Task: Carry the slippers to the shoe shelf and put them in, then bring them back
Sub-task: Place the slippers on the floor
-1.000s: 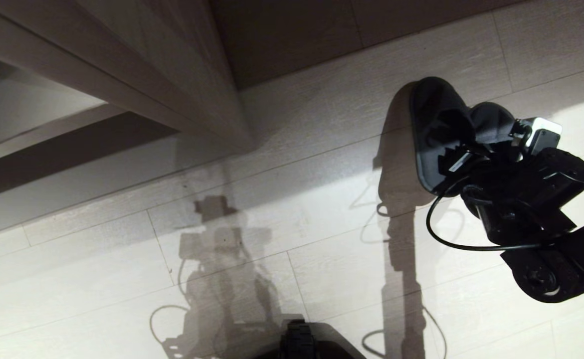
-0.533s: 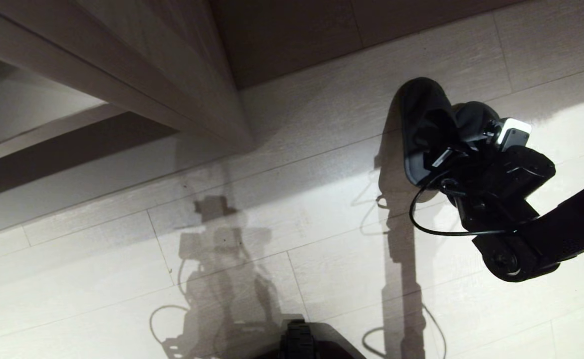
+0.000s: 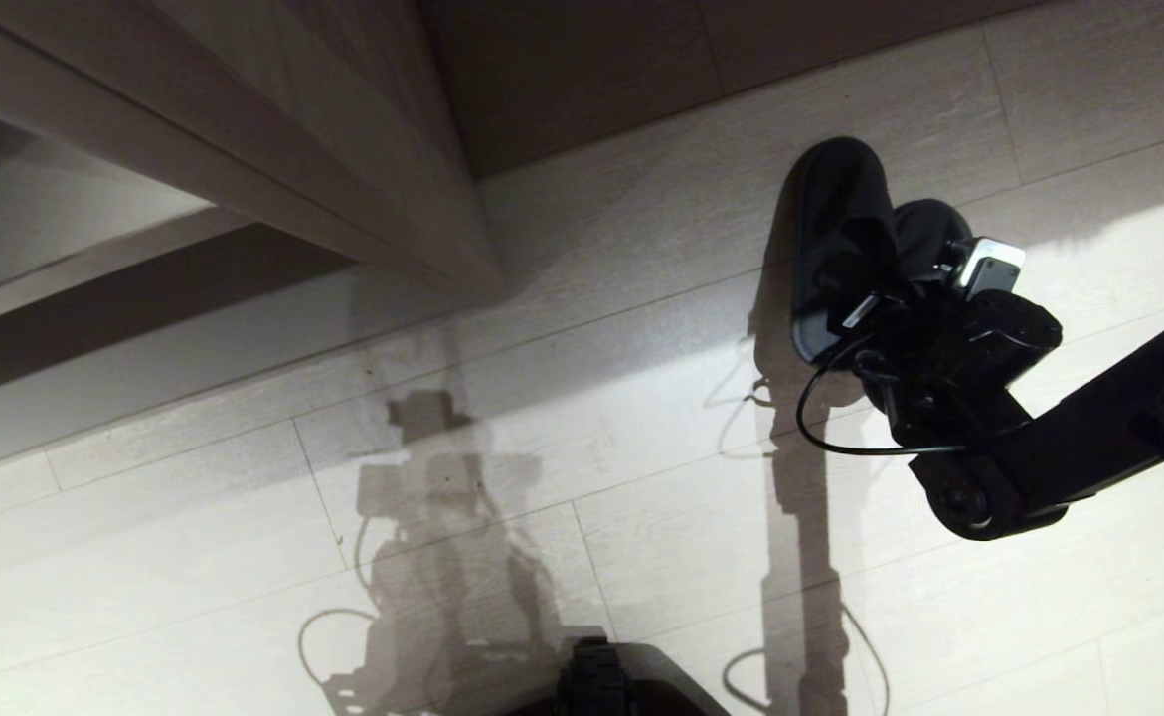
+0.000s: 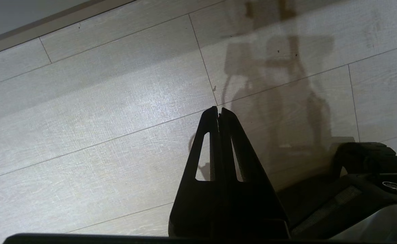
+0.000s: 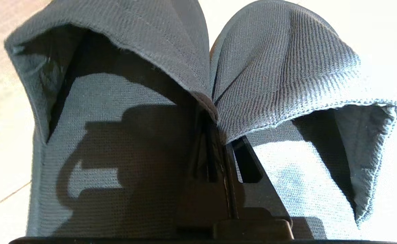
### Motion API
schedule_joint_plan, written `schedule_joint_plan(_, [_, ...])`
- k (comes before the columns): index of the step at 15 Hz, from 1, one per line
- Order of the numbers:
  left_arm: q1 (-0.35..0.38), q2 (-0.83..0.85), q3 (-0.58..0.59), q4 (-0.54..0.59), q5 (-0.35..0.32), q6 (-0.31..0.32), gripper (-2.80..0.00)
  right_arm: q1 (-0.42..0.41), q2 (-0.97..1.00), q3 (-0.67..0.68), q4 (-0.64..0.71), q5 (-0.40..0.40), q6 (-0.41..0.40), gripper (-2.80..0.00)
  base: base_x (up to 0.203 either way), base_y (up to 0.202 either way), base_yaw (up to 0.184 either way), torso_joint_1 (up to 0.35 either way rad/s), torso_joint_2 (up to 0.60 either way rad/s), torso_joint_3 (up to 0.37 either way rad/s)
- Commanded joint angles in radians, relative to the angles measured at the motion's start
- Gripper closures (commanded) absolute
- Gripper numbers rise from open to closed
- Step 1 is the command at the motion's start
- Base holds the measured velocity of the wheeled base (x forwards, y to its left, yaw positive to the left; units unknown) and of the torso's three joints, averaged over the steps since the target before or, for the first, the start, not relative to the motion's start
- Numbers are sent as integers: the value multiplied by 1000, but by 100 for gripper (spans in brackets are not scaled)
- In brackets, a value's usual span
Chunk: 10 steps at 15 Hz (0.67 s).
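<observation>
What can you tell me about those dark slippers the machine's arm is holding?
The pair of dark blue-grey ribbed fabric slippers is soft, closed-toe and backless, with thin flat soles. The right gripper is shut on the two inner upper edges, pinching them together so both openings gape. In the head view the slippers hang upper-side out above the pale wood-plank floor, right of the shelf unit.

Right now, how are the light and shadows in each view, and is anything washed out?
Head view: hard light from behind throws the robot's sharp shadow on the floor; the slippers and right claw are near-silhouettes. Left wrist view: the shut left claw is a black outline over the same shadow. Right wrist view: the floor beside the slippers is blown out white.
</observation>
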<state>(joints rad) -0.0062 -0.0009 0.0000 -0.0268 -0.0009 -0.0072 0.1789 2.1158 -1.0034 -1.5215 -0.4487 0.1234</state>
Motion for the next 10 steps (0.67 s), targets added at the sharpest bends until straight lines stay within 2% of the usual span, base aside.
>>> schedule_joint_plan(1, [0, 1, 8, -1, 1, 0, 0, -1, 4, -1, -9, -2, 1, 0, 0, 0, 0, 0, 0, 0])
schedule_joint_plan(2, [0, 1, 8, -1, 1, 0, 0, -1, 6, -1, -9, -2, 1, -280, 0, 0, 0, 0, 0, 0])
schedule_joint_plan(10, [0, 1, 8, -1, 1, 0, 0, -1, 17, 19, -9, -3, 1, -280, 0, 0, 0, 0, 0, 0])
